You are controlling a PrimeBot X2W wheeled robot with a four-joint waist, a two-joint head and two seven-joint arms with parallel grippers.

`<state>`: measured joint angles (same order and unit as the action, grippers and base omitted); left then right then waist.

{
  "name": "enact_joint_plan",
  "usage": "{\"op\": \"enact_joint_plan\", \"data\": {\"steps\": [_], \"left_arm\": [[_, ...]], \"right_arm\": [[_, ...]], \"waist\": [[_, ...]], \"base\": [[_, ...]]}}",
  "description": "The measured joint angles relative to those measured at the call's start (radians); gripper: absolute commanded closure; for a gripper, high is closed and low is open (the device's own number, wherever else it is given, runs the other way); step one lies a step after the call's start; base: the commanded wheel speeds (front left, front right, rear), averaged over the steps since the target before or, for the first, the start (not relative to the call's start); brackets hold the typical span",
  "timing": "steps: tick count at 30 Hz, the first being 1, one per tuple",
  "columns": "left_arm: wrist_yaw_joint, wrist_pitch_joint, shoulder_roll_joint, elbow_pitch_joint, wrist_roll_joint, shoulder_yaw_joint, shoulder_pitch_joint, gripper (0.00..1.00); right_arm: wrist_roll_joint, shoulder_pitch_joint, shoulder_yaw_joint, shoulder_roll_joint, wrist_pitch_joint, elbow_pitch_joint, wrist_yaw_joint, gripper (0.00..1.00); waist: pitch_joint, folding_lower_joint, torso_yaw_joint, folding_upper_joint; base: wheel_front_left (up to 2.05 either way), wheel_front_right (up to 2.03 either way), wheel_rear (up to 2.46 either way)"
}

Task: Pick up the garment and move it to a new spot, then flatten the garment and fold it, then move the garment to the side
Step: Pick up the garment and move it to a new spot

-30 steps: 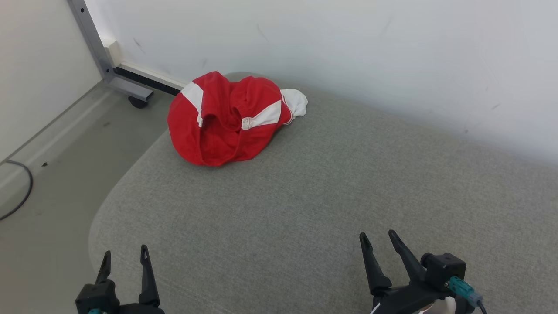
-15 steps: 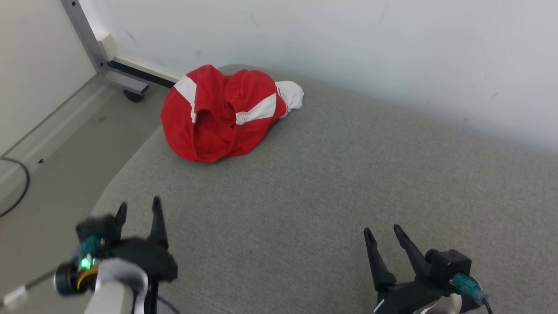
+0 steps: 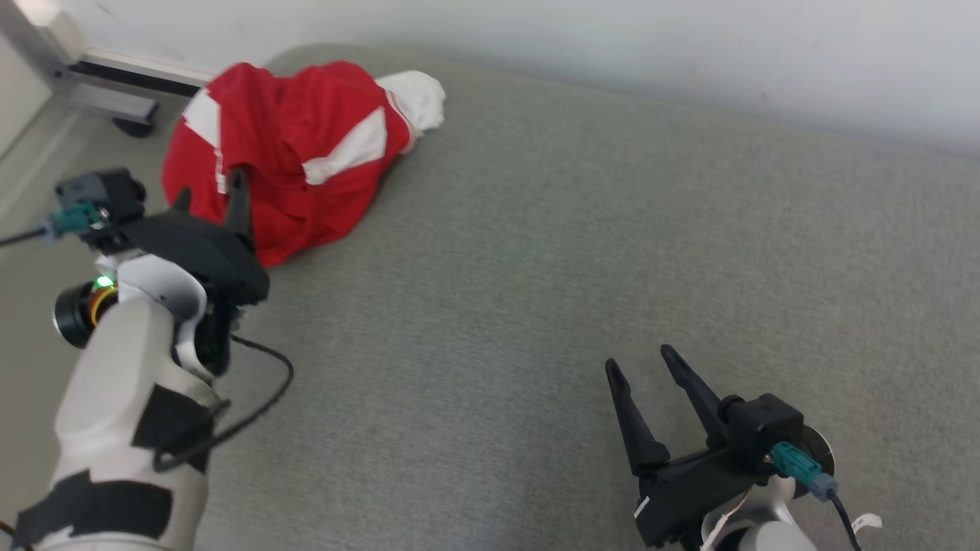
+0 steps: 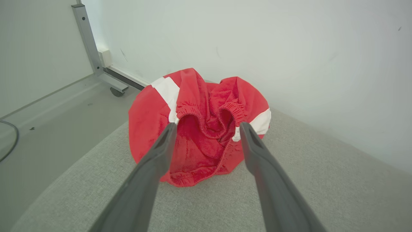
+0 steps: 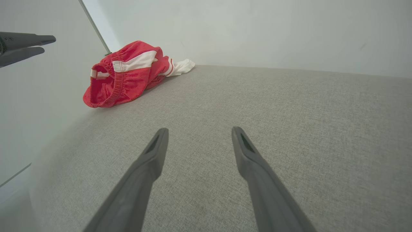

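Garment [image 4: 199,148] cloth shows in the gap between the two fingers of the left gripper [image 4: 208,125] in the left wrist view. The jaws stand spread wide with nothing in them. The tips frame the gathered elastic waistband, and from this view I cannot tell whether they touch the cloth. In the right wrist view the same fingers appear off to one side of the heap with a clear gap, so there is no grip. In the head view the left gripper [image 3: 210,191] sits at the near left edge of the garment [image 3: 291,153], with a green light [image 3: 102,283] lit on its wrist and a black cable [image 3: 260,390] looping off the pale forearm.

The right gripper [image 3: 640,357] is also wide open and empty. It is low over bare cushion [image 3: 536,229] at the lower right, well apart from the cloth, fingers pointing up the view. A teal connector [image 3: 796,463] juts from its wrist.

The garment is red with white stripes and a white end [image 3: 417,96] – a crumpled, unfolded heap. It lies on the far left corner of the grey upholstered cushion, close to the white wall [image 3: 612,38] and near the cushion's rounded left edge.

Beyond that edge is the grey floor [image 4: 48,129] – on it stands a metal frame [image 4: 87,38] with a caster wheel [image 4: 113,92]. A dark cord [image 4: 9,141] lies on the floor further left.
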<state>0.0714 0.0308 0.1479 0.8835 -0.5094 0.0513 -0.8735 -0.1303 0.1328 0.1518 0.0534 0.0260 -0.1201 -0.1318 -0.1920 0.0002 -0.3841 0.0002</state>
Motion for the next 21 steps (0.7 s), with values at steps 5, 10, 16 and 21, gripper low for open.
{"op": "enact_joint_plan", "data": {"steps": [5, 10, 16, 21], "left_arm": [[0.017, 0.069, 0.025, 0.081, -0.058, -0.035, -0.094, 0.0], [-0.002, 0.077, 0.07, 0.128, -0.063, -0.046, -0.148, 0.0], [-0.035, 0.088, 0.112, 0.193, -0.055, -0.046, -0.177, 0.0], [-0.041, 0.085, 0.127, 0.226, -0.055, -0.044, -0.202, 0.0]], "right_arm": [[0.002, 0.007, 0.0, 0.013, -0.012, 0.038, 0.0, 0.0], [0.005, 0.012, 0.004, 0.015, -0.017, 0.074, 0.0, 0.0], [0.007, 0.022, 0.004, 0.017, -0.017, 0.113, 0.0, 0.0], [0.006, 0.022, 0.002, 0.025, -0.017, 0.128, 0.0, 0.0]], "waist": [[-0.064, 0.0, 0.059, 0.0001], [-0.12, 0.0, 0.118, 0.0001], [-0.186, 0.0, 0.179, 0.0001], [-0.234, 0.0, 0.217, 0.0]], "base": [[0.0, 0.0, 0.0], [0.0, 0.0, 0.0], [0.0, 0.0, 0.0], [0.0, 0.0, 0.0]]}}
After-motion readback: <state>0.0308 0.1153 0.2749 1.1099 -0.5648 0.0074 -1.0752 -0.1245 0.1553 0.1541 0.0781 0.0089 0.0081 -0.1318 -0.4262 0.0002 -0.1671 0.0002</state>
